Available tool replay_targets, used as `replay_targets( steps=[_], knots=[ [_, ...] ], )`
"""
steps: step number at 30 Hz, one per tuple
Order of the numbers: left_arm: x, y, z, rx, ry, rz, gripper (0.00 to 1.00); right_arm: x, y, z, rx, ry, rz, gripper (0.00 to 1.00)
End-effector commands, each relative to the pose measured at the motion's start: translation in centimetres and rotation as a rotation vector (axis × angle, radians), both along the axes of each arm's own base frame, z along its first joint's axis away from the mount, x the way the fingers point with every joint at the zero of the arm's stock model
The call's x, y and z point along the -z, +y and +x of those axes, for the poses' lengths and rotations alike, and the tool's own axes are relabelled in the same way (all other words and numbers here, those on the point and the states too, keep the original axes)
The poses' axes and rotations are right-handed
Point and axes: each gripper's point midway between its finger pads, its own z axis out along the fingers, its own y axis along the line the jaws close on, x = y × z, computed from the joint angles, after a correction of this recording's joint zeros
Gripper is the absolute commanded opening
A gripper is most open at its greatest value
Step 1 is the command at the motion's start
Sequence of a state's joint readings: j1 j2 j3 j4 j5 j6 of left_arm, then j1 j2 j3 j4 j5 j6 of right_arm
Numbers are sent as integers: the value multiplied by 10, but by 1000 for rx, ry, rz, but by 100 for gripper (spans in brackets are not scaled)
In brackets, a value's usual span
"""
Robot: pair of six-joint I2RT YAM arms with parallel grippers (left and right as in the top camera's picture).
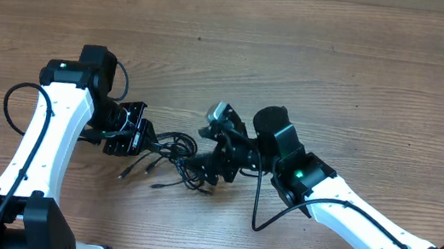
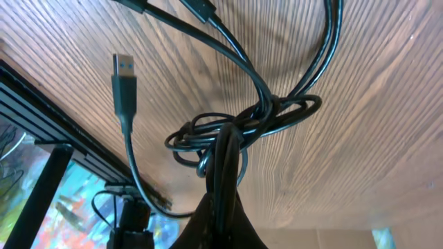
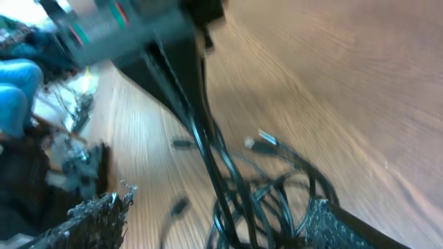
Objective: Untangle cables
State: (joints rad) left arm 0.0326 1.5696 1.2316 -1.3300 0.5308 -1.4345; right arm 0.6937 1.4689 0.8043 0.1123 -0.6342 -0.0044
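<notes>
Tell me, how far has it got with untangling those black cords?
Done: little; one USB plug trails clear of the knot. In hand: the left gripper is shut on looped cables, and the right gripper stands open over the bundle's other side. Left: nearly everything, as the cords are knotted together hanging from the left gripper.

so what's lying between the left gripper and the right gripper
The cables, a tangled black bundle, fill the stretch between the left gripper and the right gripper. The overhead view shows this best.
</notes>
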Motion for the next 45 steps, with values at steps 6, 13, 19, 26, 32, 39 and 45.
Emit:
replay_targets(
  steps=[6, 13, 19, 26, 32, 39, 45],
  knots=[
    [3, 9, 3, -45, 24, 61, 4, -58, 12, -21, -125, 21, 198, 82],
    [-2, -2, 5, -66, 25, -7, 4, -22, 9, -44, -144, 177, 72, 90],
    [-6, -8, 9, -81, 18, -52, 4, -1, 19, -64, -169, 231, 2, 92],
    [-11, -14, 10, -55, -3, -101, 4, 37, 25, -60, -87, 238, -115, 91],
    [-13, -13, 11, -24, -36, -122, 4, 65, 8, -56, 3, 280, -243, 89],
    [-13, -12, 12, 58, -93, -125, 4, 92, -18, -43, 148, 268, -399, 89],
    [-13, -12, 12, 333, -280, -140, 4, 98, -30, -26, 239, 221, -450, 91]
  ],
)
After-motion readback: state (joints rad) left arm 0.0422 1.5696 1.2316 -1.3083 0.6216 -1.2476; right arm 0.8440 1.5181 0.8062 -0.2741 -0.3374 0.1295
